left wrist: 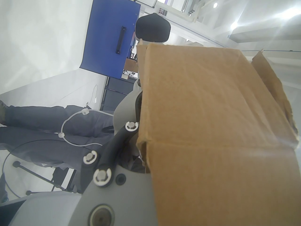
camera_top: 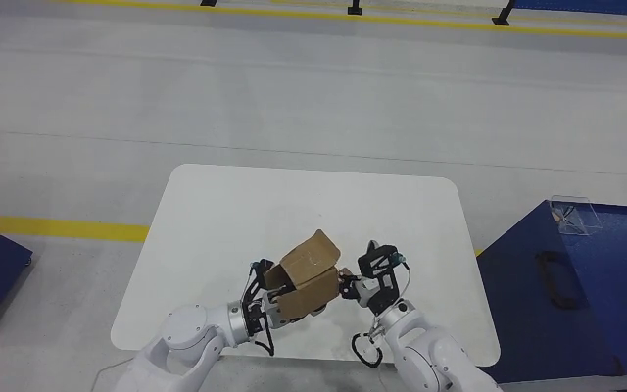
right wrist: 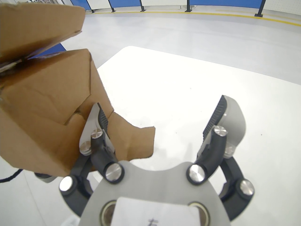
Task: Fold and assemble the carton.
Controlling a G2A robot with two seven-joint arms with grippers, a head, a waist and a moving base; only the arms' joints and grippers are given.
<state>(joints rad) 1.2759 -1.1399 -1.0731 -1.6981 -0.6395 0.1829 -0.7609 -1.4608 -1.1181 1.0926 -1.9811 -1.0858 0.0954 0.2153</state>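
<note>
carton (camera_top: 306, 274) above the near middle of the table (camera_top: 294, 201), tilted with its far end higher; left gripper (camera_top: 265, 294) clamped on its near left corner; right gripper (right wrist: 160, 102) just right of it, spread wide, one finger (right wrist: 100, 118) touching a loose flap on the carton's right side, other finger apart from it over the table; cabinet (camera_top: 563, 294) on the floor beside the table's right edge, small box (camera_top: 576, 214) on its far end
</note>
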